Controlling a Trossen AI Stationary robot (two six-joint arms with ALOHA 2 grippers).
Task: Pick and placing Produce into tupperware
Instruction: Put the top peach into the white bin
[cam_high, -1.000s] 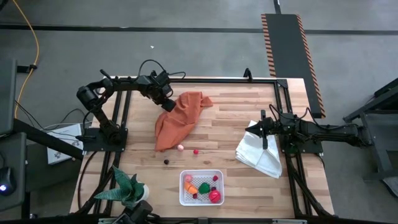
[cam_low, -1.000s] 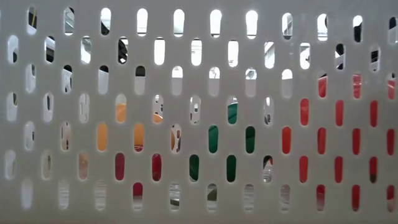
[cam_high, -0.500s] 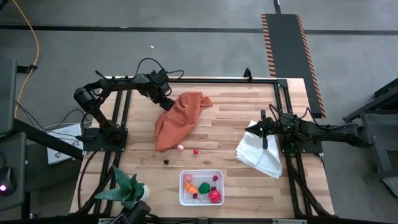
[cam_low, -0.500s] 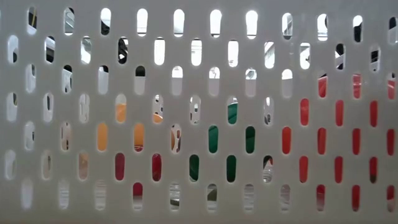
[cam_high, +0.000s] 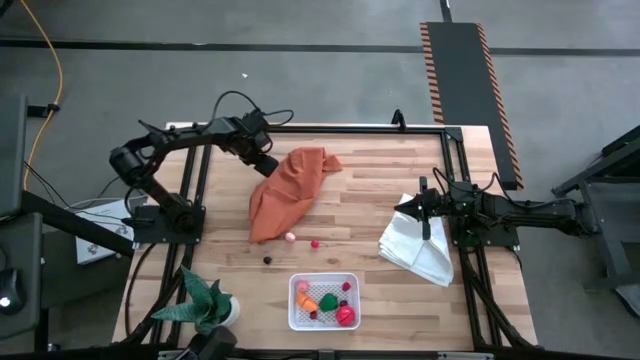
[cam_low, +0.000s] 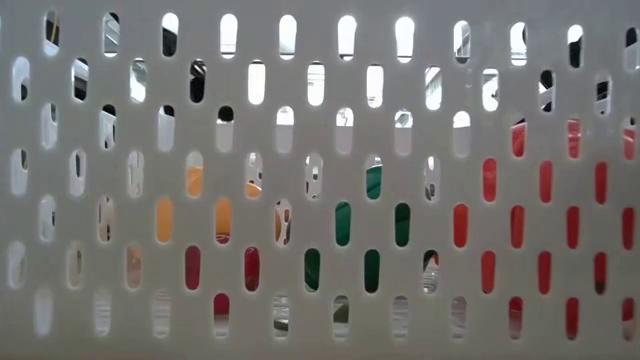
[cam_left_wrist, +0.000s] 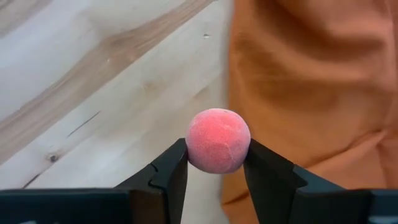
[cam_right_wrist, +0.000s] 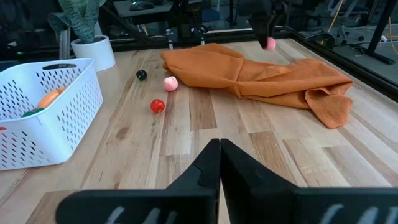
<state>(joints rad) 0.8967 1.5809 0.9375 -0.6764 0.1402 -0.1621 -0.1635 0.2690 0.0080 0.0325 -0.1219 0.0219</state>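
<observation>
- The step in hand looks like the carry: the left gripper (cam_left_wrist: 214, 163) has its jaws clamped on a pink ball of produce (cam_left_wrist: 217, 140), held clear above the counter (cam_high: 380, 180) beside the orange cloth (cam_high: 290, 190).
- The left arm reaches in from the counter's left edge toward the far-left part, its gripper (cam_high: 262, 160) just over the cloth's far end.
- The tupperware (cam_high: 323, 302), a white slotted basket, sits at the near edge around the middle and already holds orange, green and red pieces.
- Next, I judge, the ball must travel over the cloth to the near edge and be let go above the basket.
- Three loose pieces lie between cloth and basket: a pink one (cam_high: 290, 237), a red one (cam_high: 314, 243), a dark one (cam_high: 267, 259).
- The right gripper (cam_right_wrist: 219, 163) waits by the right edge over the white folded cloth (cam_high: 420, 250), jaws together and empty.
</observation>
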